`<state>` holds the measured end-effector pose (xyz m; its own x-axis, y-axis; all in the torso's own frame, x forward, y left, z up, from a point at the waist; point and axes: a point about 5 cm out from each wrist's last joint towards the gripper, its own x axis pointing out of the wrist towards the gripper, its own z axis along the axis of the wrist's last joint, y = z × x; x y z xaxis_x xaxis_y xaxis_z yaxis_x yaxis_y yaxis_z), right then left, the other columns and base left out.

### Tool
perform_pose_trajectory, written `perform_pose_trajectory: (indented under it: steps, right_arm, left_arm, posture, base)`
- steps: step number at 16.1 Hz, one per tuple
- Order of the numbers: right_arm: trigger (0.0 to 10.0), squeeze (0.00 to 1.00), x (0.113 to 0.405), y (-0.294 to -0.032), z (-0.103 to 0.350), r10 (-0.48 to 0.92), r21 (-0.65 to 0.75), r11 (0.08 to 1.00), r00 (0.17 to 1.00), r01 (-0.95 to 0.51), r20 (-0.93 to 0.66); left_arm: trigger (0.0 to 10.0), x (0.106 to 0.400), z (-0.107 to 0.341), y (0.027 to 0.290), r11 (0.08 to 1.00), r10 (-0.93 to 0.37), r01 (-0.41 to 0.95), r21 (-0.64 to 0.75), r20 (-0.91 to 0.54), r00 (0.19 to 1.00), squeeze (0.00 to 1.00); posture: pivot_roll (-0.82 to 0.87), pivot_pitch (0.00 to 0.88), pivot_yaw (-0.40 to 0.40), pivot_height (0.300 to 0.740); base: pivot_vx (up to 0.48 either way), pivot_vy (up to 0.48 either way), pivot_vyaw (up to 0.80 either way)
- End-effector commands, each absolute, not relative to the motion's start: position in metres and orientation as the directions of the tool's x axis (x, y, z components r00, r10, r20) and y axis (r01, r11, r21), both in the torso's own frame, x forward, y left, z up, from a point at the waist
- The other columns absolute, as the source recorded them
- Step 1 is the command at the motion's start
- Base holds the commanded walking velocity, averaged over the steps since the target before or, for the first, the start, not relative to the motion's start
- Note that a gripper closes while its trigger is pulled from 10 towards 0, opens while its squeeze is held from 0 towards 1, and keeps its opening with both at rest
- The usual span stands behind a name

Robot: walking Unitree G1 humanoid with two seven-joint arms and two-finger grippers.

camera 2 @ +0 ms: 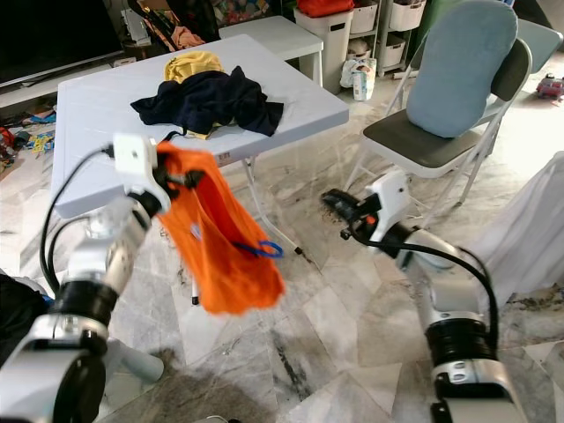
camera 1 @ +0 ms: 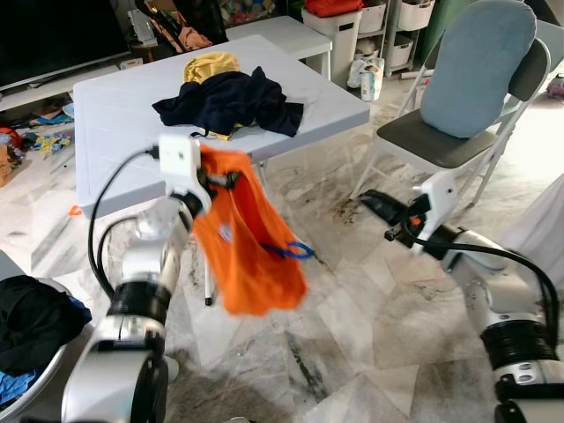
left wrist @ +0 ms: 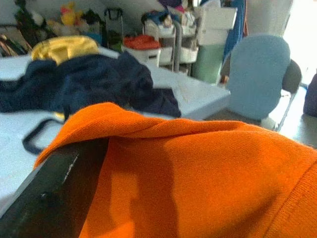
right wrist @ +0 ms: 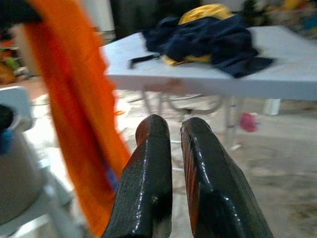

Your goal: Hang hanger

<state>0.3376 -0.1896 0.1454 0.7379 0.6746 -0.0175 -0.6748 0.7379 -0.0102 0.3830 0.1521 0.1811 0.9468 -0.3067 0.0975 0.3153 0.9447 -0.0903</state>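
A: Where's the hanger?
B: Blue hanger [camera 1: 289, 250] poking out low on the orange shirt [camera 1: 247, 247], approx mid-garment; only a loop of it seen, rest wrapped in cloth; shirt draped from left gripper [camera 1: 220, 181], raised just in front of the table's near edge.

A: L gripper state?
B: Clamped on orange shirt; fingertips buried in fabric in head views; wrist view gives one black finger [left wrist: 49, 193] under the cloth, the other covered.

A: R gripper?
B: Right gripper [camera 1: 374, 204] held out over bare floor, betw shirt and folding chair [camera 1: 471, 97]; fingers [right wrist: 148, 188] nearly together, thin slit betw them, nothing gripped; apart from shirt.

A: Room to move?
B: Marble floor [camera 1: 352, 335] open betw the two arms and toward the bottom edge; white table [camera 1: 115, 123] close behind shirt, near edge just past L gripper; chair legs just beyond R gripper; white cloth [camera 1: 538, 229] at far right, cut by frame; basket [camera 1: 35, 388] w/ dark clothes at lower left, also cut off.

A: On the table?
B: Navy clothes [camera 1: 231, 101] piled w/ yellow item [camera 1: 210, 63] behind, touching; navy sleeve close to near edge; strap lying on table top.

A: Hard to read?
B: Shirt hem blurred; background shelves and bins [camera 1: 370, 26] too cluttered to sort; R wrist view soft, shirt just an orange streak [right wrist: 79, 109].
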Motion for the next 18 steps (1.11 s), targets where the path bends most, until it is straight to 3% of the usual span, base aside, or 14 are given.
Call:
perform_pose_trajectory:
  steps: [1,6,11,18]
  right_arm:
    - [10.0,1.00,0.337,-0.184,0.143,0.706,0.006,0.708,0.707,-0.706,-0.040]
    - [10.0,1.00,0.316,-0.187,0.100,0.787,0.013,0.583,0.561,-0.812,-0.258]
    - [10.0,1.00,0.316,-0.178,0.094,0.809,0.064,0.566,0.540,-0.822,-0.232]
    - [10.0,1.00,0.320,-0.132,0.095,0.861,0.088,0.504,0.491,-0.859,-0.136]
  left_arm:
    - [10.0,0.387,0.200,0.158,0.951,-0.286,0.301,-0.072,0.160,0.945,0.00]
    - [10.0,0.393,0.220,0.157,0.942,-0.323,0.336,-0.026,0.208,0.923,0.00]
    - [10.0,0.393,0.224,0.155,0.932,-0.348,0.361,-0.022,0.220,0.911,0.00]
    - [10.0,0.391,0.228,0.128,0.898,-0.413,0.437,-0.045,0.251,0.875,0.00]
  posture:
    - [-0.10,0.000,0.080,0.740]
    - [-0.09,0.000,0.084,0.740]
    - [-0.08,0.000,0.093,0.740]
    - [-0.07,0.000,0.086,0.740]
  base:
    - [0.000,0.000,0.00]
    - [0.000,0.000,0.00]
    - [0.000,0.000,0.00]
    - [0.000,0.000,0.00]
